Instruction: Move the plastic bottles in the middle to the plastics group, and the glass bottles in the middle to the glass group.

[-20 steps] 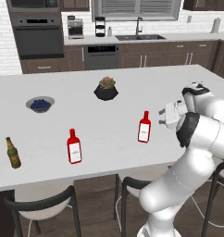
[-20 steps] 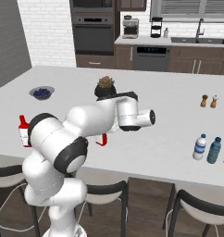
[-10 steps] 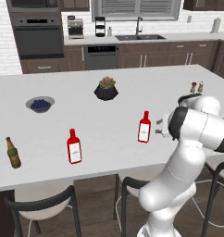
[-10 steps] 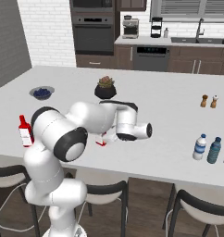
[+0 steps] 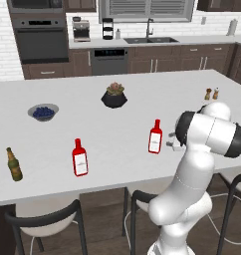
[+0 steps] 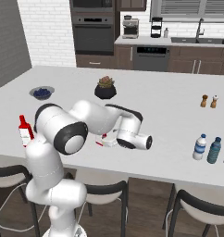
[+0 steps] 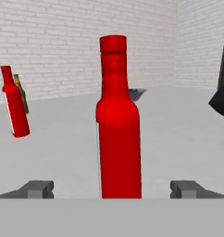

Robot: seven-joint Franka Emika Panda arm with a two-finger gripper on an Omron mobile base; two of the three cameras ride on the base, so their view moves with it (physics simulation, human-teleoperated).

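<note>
Two dark fingertips [image 7: 37, 189] of the hand [image 7: 115, 190] stand wide apart, the red flat-sided glass bottle [image 7: 117, 120] upright between them, untouched. The left base view shows its white label [image 5: 155, 141]. Beyond stand a second red bottle [image 7: 14, 102] and an olive-brown bottle [image 7: 22, 95]. Two plastic bottles, clear [image 6: 200, 147] and teal [image 6: 214, 150], stand close together on the white bench [image 6: 169, 115].

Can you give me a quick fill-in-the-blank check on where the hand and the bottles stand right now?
1. The hand is ____, its fingertips either side of the middle red bottle.
2. That bottle stands ____ on the counter.
3. Beside the other red bottle stands a dark ____ bottle.
4. The blue bowl sits ____ the potted plant in the left base view.

Missing words: open; upright; olive-brown; left of
</note>
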